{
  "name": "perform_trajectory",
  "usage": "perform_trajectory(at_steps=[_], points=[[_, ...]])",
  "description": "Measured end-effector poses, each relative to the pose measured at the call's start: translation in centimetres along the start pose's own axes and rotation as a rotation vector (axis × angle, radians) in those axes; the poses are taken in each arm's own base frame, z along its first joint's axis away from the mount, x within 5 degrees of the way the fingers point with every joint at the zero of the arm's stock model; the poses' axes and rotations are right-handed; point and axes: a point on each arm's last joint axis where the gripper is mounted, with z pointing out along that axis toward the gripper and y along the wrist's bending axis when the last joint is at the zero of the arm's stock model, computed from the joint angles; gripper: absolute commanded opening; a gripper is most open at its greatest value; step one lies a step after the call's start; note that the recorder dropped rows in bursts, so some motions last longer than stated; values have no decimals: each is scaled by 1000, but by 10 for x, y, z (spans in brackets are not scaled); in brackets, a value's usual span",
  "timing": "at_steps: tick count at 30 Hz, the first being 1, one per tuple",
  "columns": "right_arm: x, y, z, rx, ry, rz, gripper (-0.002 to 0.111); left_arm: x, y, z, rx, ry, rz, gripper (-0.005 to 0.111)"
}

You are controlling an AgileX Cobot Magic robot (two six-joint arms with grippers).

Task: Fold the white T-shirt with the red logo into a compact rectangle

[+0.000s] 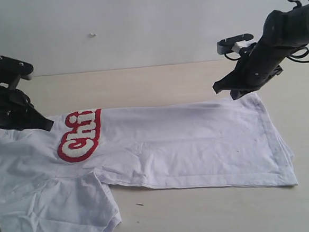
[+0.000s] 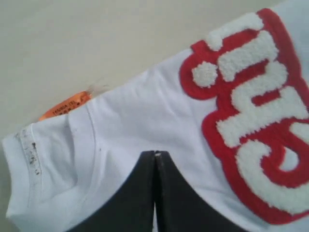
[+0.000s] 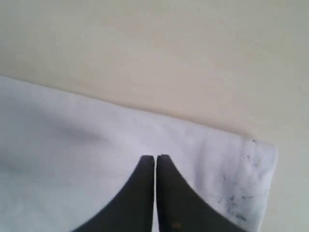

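On tabletop (image 1: 157, 84), white T-shirt (image 1: 199, 144) lies halved lengthwise through red logo (image 1: 81, 138), sleeve (image 1: 61, 218) loose lower left, cross-folds pending; left hand (image 1: 48, 124) and right hand (image 1: 234, 95) far apart at its upper edge, pinch unclear.

Soft, even light fills all three views, leaving the pale table (image 1: 162, 81) free of glare. Shadows stay faint, just a thin grey line under the near hem of the white T-shirt (image 1: 198, 139). The exterior view is slightly grainy. The red logo (image 2: 260, 121) shows crisp fuzzy texture in the left wrist view (its far background blurs), while the right wrist view looks softer and bluish.
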Motion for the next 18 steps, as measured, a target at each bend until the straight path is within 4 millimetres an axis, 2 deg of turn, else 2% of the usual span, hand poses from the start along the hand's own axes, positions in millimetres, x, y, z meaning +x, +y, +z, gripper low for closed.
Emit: perform_trajectory(at_steps=[3, 6, 9, 16, 18], points=[[-3, 3, -21, -19, 3, -1, 10, 0, -10, -16, 29, 13, 23, 0], [-3, 7, -40, -30, 18, -8, 6, 2, -28, -34, 69, 24, 64, 0], [8, 10, -54, -29, 19, -9, 0, 7, -53, -53, 141, 77, 125, 0], [41, 18, -80, -23, -5, 11, 0, 38, -117, -76, 309, 251, 304, 0], [45, 21, -94, -27, -25, 17, 0, 51, -137, -80, 342, 271, 362, 1]])
